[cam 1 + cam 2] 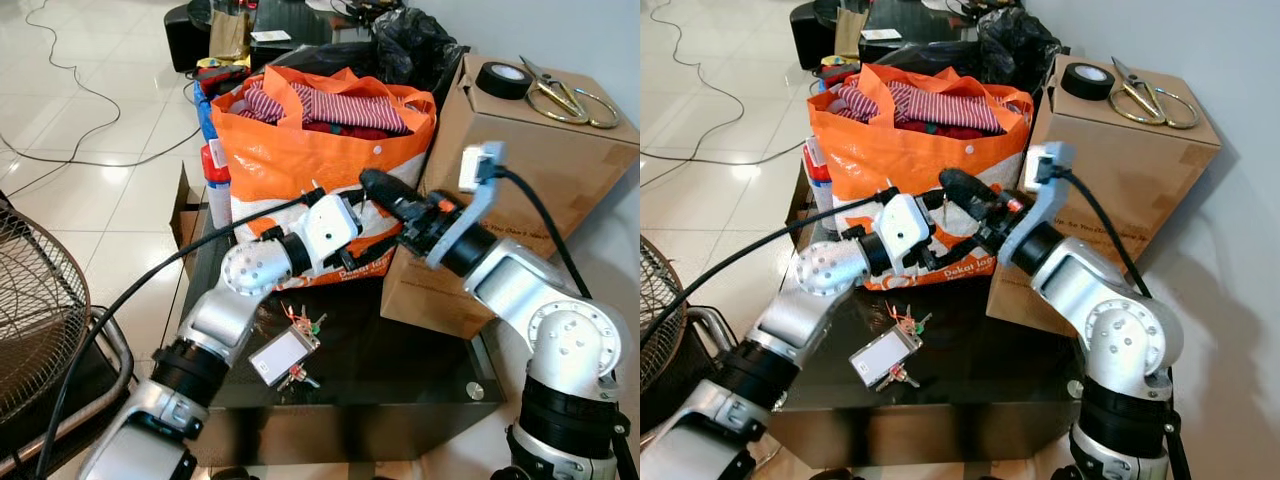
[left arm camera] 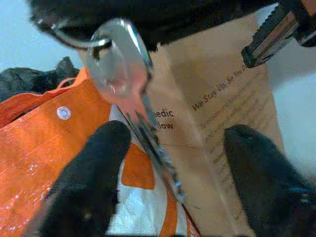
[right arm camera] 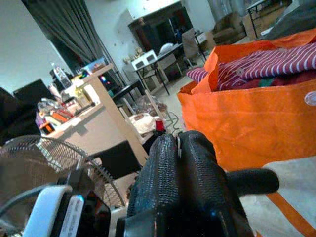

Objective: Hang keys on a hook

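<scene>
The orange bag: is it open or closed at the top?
Open. The orange bag gapes at the top, and striped clothes show inside above its rim.

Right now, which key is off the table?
The silver key dangling from the right gripper; the other keys lie on the table.
</scene>
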`<state>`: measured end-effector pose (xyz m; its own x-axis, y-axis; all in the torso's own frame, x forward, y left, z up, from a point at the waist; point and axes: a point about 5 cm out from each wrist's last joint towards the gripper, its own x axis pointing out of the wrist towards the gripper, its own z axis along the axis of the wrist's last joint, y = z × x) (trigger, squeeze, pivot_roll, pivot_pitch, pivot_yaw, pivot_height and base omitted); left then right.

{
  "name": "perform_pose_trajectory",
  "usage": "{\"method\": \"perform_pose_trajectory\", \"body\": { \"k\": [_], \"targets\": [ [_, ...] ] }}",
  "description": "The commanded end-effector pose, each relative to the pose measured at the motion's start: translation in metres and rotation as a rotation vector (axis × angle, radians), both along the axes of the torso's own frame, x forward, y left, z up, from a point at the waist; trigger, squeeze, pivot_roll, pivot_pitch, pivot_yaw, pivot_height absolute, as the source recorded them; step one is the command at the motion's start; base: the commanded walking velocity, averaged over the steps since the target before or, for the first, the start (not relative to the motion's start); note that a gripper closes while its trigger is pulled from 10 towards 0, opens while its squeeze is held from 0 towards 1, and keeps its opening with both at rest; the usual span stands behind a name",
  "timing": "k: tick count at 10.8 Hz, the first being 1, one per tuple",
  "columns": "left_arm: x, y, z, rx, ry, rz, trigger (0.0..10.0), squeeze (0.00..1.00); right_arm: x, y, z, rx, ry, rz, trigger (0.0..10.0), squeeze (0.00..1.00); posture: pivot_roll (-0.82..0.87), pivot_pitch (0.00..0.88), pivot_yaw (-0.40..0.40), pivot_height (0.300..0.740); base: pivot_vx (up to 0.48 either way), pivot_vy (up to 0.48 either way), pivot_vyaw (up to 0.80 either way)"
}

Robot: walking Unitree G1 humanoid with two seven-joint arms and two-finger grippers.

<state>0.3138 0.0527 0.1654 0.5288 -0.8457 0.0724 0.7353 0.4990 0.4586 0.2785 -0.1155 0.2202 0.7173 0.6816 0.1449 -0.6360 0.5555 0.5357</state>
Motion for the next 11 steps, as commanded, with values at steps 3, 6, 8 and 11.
{"method": "perform_pose_trajectory", "body": {
  "k": [3, 6, 8, 11],
  "targets": [
    [-0.004, -0.004, 0.002, -0.129, 0.013, 0.037, 0.0, 0.0, 0.001, -0.002, -0.001, 0.014, 0.02, 0.028, 0.0, 0.0, -0.03, 0.0, -0.092, 0.74, 0.0, 0.0, 0.0],
    [-0.006, -0.007, 0.003, -0.171, 0.016, 0.042, 0.0, 0.0, 0.0, -0.004, -0.003, -0.005, 0.026, 0.037, 0.0, 0.0, -0.03, 0.0, -0.1, 0.74, 0.0, 0.0, 0.0],
    [-0.009, -0.009, 0.002, -0.184, 0.02, 0.044, 0.0, 0.0, 0.001, -0.005, -0.003, -0.006, 0.029, 0.031, 0.0, 0.0, -0.03, 0.0, -0.1, 0.74, 0.0, 0.0, 0.0],
    [-0.016, -0.007, -0.001, -0.213, 0.022, 0.069, 0.0, 0.0, 0.002, -0.007, -0.004, 0.007, 0.042, 0.016, 0.0, 0.0, -0.03, 0.0, -0.104, 0.74, 0.0, 0.0, 0.0]
  ]
}}
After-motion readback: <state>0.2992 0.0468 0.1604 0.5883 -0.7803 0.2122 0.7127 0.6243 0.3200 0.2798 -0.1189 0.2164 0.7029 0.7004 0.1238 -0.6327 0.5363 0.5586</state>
